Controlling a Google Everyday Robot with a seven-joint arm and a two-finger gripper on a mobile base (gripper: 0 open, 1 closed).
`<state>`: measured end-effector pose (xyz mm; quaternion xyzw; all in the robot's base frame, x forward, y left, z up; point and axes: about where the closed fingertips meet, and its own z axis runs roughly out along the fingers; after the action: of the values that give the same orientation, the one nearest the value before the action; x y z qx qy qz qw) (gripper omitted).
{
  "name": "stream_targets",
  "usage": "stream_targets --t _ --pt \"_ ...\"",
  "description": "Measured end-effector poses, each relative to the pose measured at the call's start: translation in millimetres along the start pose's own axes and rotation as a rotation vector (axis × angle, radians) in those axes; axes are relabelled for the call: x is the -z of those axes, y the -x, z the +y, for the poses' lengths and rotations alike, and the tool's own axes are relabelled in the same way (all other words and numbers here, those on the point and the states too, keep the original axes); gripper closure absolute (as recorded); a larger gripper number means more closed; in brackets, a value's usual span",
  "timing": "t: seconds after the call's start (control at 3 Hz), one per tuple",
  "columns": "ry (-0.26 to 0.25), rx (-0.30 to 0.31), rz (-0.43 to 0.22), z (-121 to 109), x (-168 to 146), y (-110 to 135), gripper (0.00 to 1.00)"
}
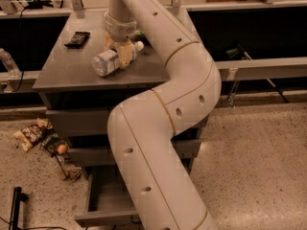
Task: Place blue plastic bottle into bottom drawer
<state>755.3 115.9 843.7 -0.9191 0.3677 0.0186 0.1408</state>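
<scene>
The blue plastic bottle (109, 61), clear with a white cap and a pale label, lies on its side across the grey cabinet top (62, 66). My gripper (120, 52) comes down from above with its tan fingers (127, 55) closed around the bottle's middle. The bottle sits at or just above the surface. The bottom drawer (103, 202) is pulled open at the cabinet's foot, and my arm covers part of it.
A black flat object (77, 38) lies on the cabinet top at the back left. A green bag (140, 34) peeks out behind my wrist. A small clear bottle (7, 61) stands at the far left. Snack packets (32, 134) and an orange ball (62, 149) lie on the floor.
</scene>
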Motion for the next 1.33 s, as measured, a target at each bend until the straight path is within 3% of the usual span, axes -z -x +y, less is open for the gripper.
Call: stream_targets --t 0.33,0.67,1.0,1.33 --pt "-0.043 -0.009 -0.050 11 26 1 1.00" --pt "-0.079 -0.032 -0.131 22 47 10 1.00" --pt "-0.104 -0.094 -0.192 35 64 11 1.00" --pt "-0.114 -0.195 -0.234 52 81 10 1.00"
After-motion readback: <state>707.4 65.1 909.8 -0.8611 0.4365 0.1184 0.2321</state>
